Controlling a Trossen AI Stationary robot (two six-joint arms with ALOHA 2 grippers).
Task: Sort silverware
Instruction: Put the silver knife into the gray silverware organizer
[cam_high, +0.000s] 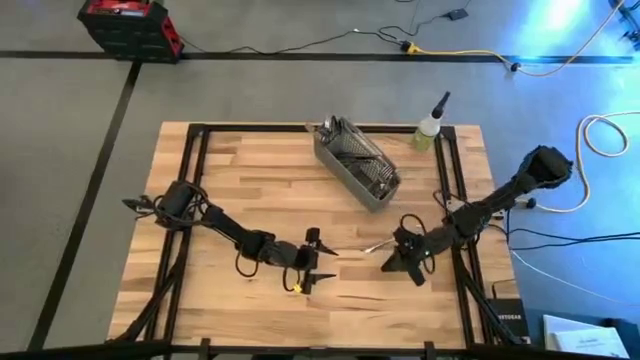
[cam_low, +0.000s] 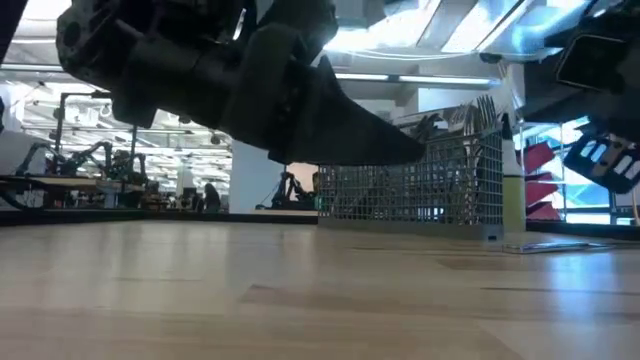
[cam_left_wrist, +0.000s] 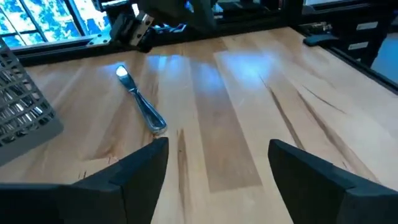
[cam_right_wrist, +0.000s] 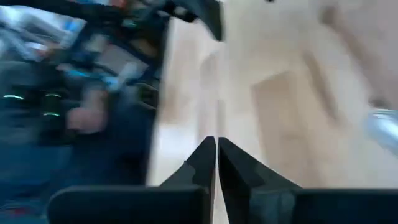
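A gray wire-mesh basket (cam_high: 357, 162) stands at the table's far middle with several pieces of silverware (cam_low: 478, 112) upright in it. One piece of silverware (cam_left_wrist: 140, 101) lies flat on the wood between my two grippers; it also shows in the high view (cam_high: 378, 244). My left gripper (cam_high: 318, 262) hovers open just left of it at the table's near middle, with nothing between its fingers (cam_left_wrist: 134, 167). My right gripper (cam_right_wrist: 216, 155) is shut on nothing, just right of the piece (cam_high: 402, 256).
A small bottle with a dark nozzle (cam_high: 431, 127) stands at the far right beside the basket. A small yellow thing (cam_high: 296, 287) is on my left gripper. Black frame rails (cam_high: 195, 170) run along the table's left and right sides. Bare wood (cam_high: 250, 190) spreads left of the basket.
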